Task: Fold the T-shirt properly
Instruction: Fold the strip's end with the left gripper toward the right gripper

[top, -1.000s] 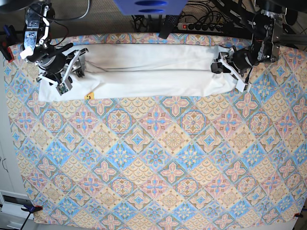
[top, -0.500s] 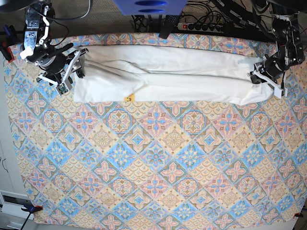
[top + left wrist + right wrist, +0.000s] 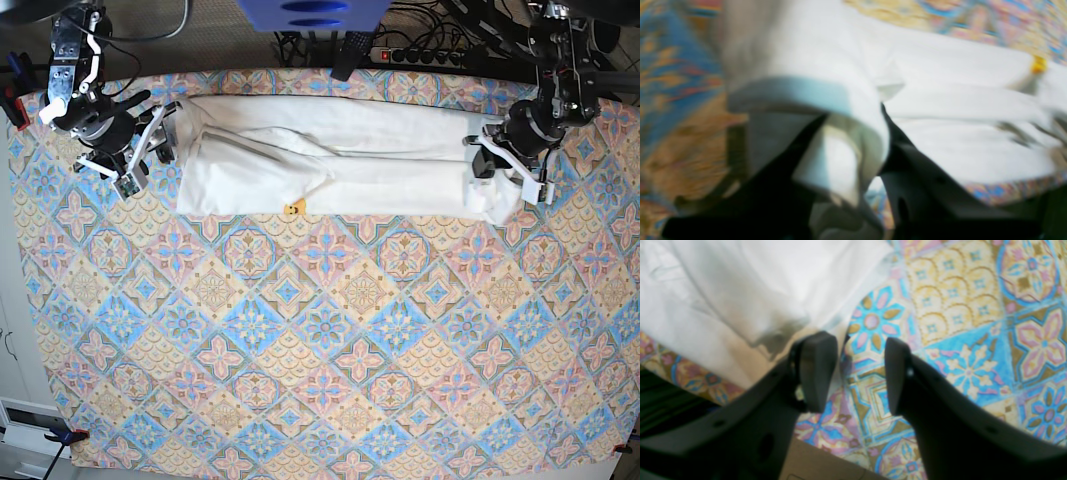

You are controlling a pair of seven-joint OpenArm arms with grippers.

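The white T-shirt (image 3: pixel 350 160) lies as a long folded strip along the far side of the table. A small yellow bit of its print (image 3: pixel 293 209) peeks out at the near edge. My left gripper (image 3: pixel 497 170) is shut on the shirt's right end. The blurred left wrist view shows white cloth (image 3: pixel 957 100) draped over and pinched in that gripper (image 3: pixel 853 160). My right gripper (image 3: pixel 165 135) is open and empty just off the shirt's left end. In the right wrist view its fingers (image 3: pixel 816 370) stand apart over the tablecloth, with the shirt (image 3: pixel 723 290) beside them.
A patterned blue, pink and yellow tablecloth (image 3: pixel 320 330) covers the whole table. A power strip (image 3: pixel 420 55) and cables run behind the far edge. A blue object (image 3: pixel 310 12) hangs at the top centre. Clamps (image 3: pixel 70 435) hold the cloth's near corners.
The left gripper first pulled the shirt's end to the right, then carried it back leftward, so the strip is shorter. The shirt's left edge slid right, away from the right gripper, which stayed put.
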